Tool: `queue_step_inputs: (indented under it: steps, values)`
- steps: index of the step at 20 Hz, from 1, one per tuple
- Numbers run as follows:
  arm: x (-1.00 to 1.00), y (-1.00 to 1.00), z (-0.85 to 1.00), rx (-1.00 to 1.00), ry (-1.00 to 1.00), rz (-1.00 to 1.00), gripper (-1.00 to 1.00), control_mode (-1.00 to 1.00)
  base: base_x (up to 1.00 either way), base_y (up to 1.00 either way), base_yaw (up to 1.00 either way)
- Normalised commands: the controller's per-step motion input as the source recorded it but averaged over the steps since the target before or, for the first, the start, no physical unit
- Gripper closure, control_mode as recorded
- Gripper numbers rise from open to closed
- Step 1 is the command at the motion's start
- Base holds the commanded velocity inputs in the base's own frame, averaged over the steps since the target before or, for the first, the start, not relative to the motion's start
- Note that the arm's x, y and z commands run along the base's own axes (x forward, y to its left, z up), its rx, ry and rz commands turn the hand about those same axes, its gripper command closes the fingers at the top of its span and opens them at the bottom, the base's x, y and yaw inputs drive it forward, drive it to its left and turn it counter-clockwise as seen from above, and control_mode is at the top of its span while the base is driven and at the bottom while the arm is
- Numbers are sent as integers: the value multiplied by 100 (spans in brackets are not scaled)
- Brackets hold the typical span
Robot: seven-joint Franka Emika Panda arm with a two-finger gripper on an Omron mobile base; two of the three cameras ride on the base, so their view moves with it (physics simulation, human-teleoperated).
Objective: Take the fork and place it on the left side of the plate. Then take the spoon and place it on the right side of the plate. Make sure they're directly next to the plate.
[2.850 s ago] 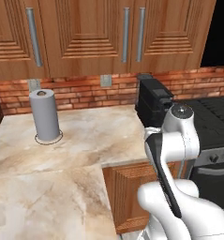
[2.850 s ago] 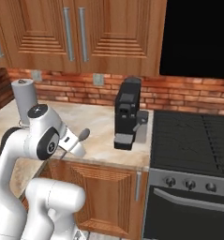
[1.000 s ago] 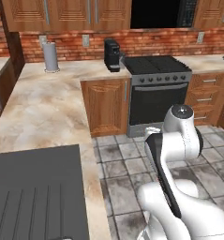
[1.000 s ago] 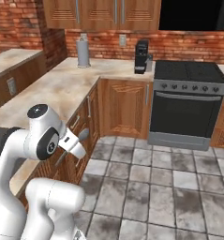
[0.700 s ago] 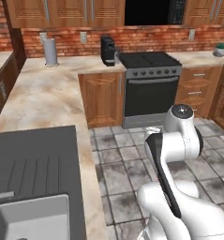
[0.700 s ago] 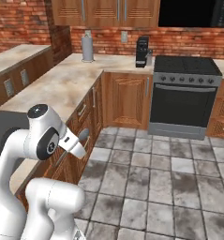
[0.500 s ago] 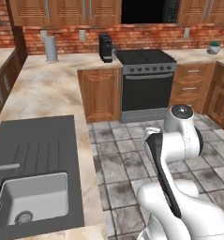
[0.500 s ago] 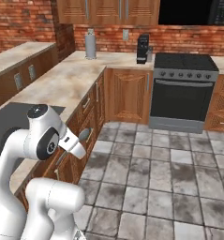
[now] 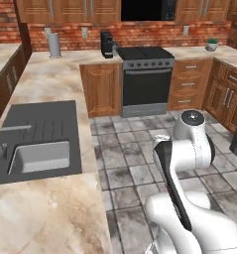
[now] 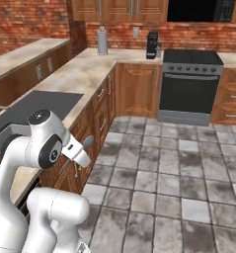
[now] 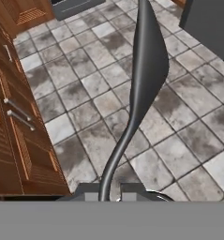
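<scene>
Spoon (image 11: 146, 70), slim grey, rounded bowl, curved handle

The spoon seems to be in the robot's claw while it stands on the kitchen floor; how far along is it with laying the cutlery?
In hand: the gripper is shut on the spoon, whose bowl sticks out over the tiled floor; the right base view shows it beside the arm too. Left: setting the spoon down right of the plate. No plate or fork is in these pictures, so whether the fork step is done can't be told.
</scene>
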Motion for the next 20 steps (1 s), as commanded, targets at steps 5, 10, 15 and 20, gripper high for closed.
queue_step_inputs:
  steps: [5,10,15,20]
  values:
    - [0,0,0,0,0,0,100,100,-100,-22,0]
    - [0,0,0,0,0,0,100,100,-99,-15,0]
    - [0,0,0,0,0,0,100,100,-99,-6,0]
    - [0,0,0,0,0,0,100,100,-100,-5,0]
